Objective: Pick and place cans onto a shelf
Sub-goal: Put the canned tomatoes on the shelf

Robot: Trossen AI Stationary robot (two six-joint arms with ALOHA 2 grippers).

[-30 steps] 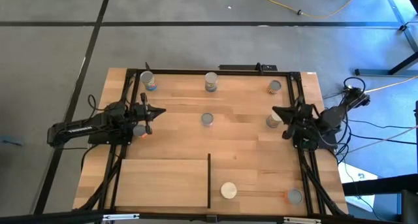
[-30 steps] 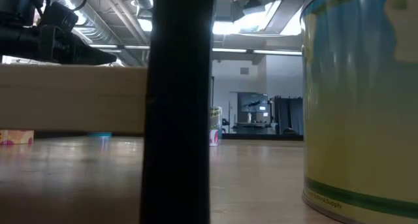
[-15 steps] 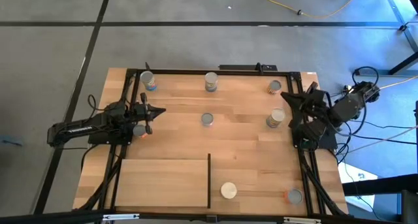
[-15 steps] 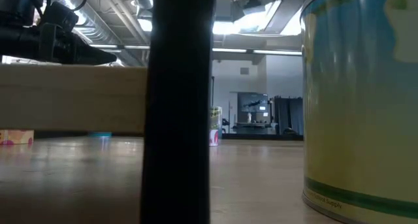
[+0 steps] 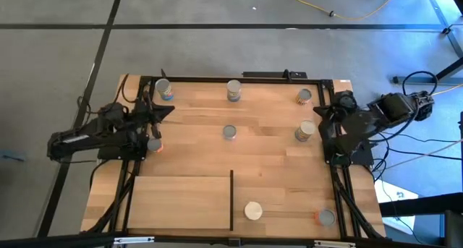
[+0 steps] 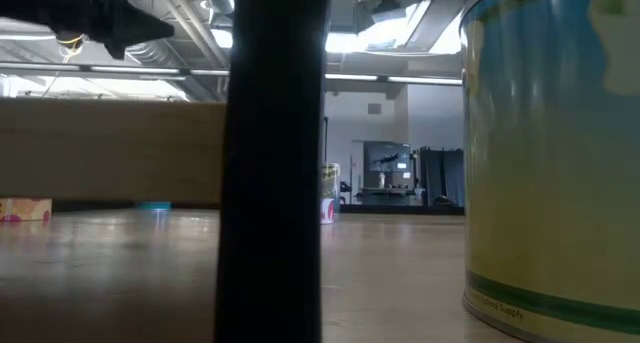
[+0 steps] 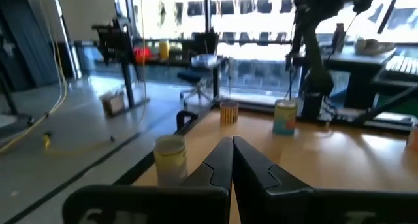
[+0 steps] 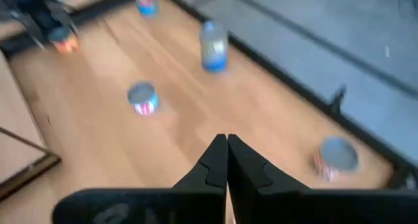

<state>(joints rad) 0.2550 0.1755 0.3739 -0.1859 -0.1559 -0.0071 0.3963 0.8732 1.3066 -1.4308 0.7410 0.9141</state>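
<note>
Several cans stand upright on the wooden tabletop: three along the far edge (image 5: 163, 89) (image 5: 234, 90) (image 5: 304, 96), one in the middle (image 5: 229, 132), one at the right (image 5: 304, 130), and two near the front (image 5: 253, 210) (image 5: 326, 217). The shelf (image 5: 181, 201) is a light-wood panel at the front left, with a black divider (image 5: 231, 199). My left gripper (image 5: 171, 108) (image 7: 232, 144) is shut, empty and level above the table's left side. My right gripper (image 5: 318, 112) (image 8: 226, 140) is shut and empty too, raised at the right side and slanting down toward the table.
An orange-sided can (image 5: 154, 144) stands below my left arm. A black frame (image 5: 239, 79) runs round the tabletop. In the low view a large can (image 6: 550, 153) and the divider (image 6: 275, 163) fill the foreground. Bare wood lies between the middle can and the shelf.
Both grippers have risen and stayed shut. The left one has gone up and a little toward the far edge, and has rolled slightly. The right one has drawn back from the right-hand can toward the table's right edge, risen and tipped downward. No can has moved.
</note>
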